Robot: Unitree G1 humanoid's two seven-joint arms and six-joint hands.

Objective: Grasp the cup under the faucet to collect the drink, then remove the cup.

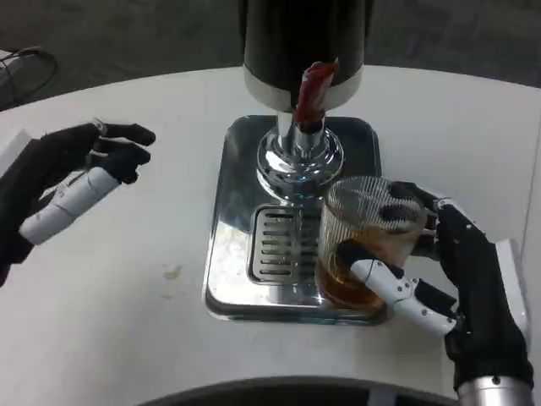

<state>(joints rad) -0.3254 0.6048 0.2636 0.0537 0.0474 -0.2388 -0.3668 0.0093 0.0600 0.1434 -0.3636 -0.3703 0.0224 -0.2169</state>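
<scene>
Cup (365,245) is clear, ribbed, about a third full of amber drink, held in the air over the near right corner of the chrome drip tray (226,254), just off the slotted grate (281,245). Right hand (448,271) has it: fingers (390,283) wrapped around the near side, more fingertips showing through the glass on the far side, so clamped on the cup. Judging by the liquid inside, the fill looks done; the cup is in front of and to the right of the faucet (297,135), not directly under it, so removal seems underway. Left to do, as I read it: carry it clear of the tray and set it on the table (127,321). Left hand (72,182) hovers over the table well left of the tray, fingers loosely apart, holding nothing. Farther back, the red tap lever (314,89) hangs on the black dispenser body (300,34). Can't tell if anything is flowing. Count: one cup, one tray, one dispenser, one lever, two hands. Small stain (172,272) on the table left of the tray.
</scene>
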